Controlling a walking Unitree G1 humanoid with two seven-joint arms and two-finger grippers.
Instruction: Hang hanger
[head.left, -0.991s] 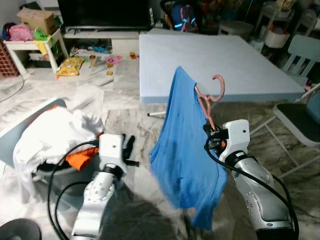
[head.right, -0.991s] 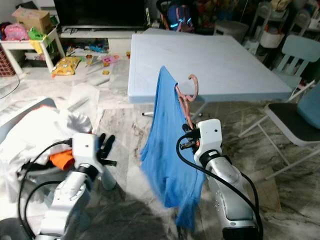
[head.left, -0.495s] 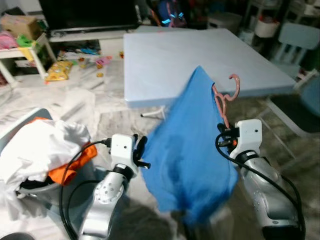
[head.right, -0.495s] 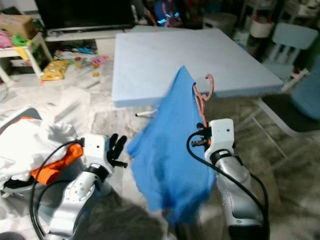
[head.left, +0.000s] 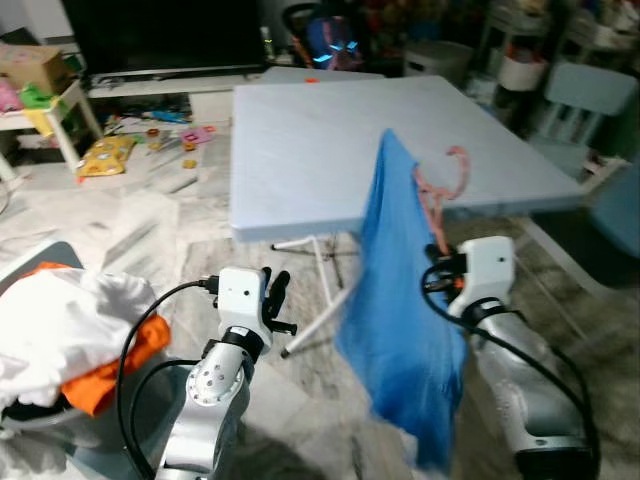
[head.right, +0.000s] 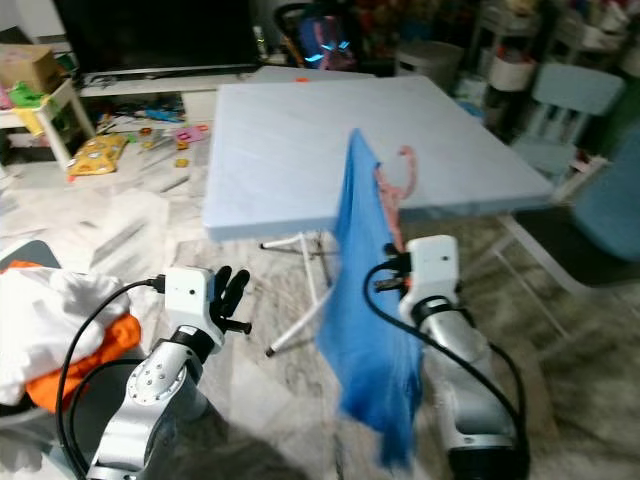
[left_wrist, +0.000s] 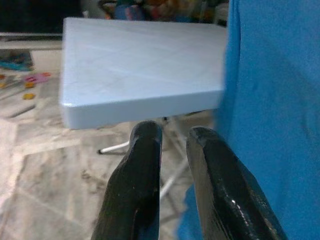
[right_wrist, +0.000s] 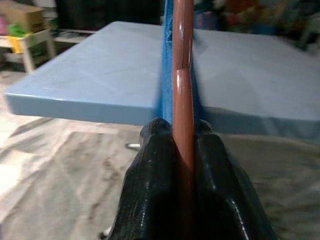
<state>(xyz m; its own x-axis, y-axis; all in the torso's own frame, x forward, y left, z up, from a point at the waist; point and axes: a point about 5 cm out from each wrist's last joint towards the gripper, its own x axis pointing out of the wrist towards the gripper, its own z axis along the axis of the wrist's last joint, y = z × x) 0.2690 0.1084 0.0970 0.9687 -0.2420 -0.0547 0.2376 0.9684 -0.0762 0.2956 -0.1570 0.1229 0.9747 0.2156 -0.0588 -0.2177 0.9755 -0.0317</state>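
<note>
Pink plastic hanger (head.left: 440, 195) is in your right gripper (right_wrist: 183, 131); the wrist view shows both black fingers (right_wrist: 152, 165) pinched tight on its stem, w/ the stem running straight up between them. From the head views the hanger stands upright just in front of the pale blue table (head.left: 300, 130), near the middle of the table's front edge, hook at the top and blurred (motion smear, so you can't read its exact shape). A blue shirt (head.left: 400, 320) hangs off the hanger and drops well below the table edge; its lower hem is blurry and it hangs just left of the right forearm. How the shirt sits on the hanger arms is hidden by the cloth.

Your left gripper (left_wrist: 172, 150) is held low in front of the table's front edge, left of the shirt, fingers close together w/ only a thin gap and nothing between them.

Left of the table, a basket (head.left: 50, 255) holds white and orange laundry (head.left: 60, 330), cut off by the frame edge.
</note>
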